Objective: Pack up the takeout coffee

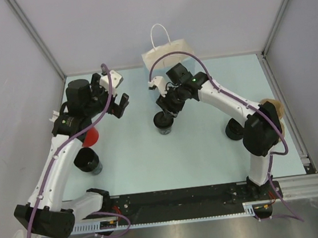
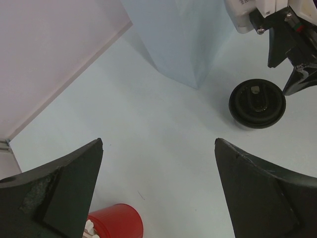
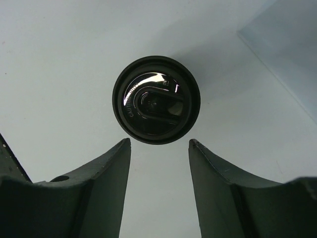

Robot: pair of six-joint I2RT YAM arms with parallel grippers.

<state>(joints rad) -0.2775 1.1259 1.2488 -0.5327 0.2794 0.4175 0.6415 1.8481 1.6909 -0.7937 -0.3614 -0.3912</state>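
Here my right hand hangs half-open, empty, over the lidded takeout coffee standing on the bench near the paper bag; my left hand gapes wide, empty.

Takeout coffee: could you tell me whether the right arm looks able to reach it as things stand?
Probably yes: the right tool hangs open right by the takeout coffee, and nothing stands between them.

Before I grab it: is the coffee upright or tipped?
Upright: the coffee stands on the table, lid facing up.
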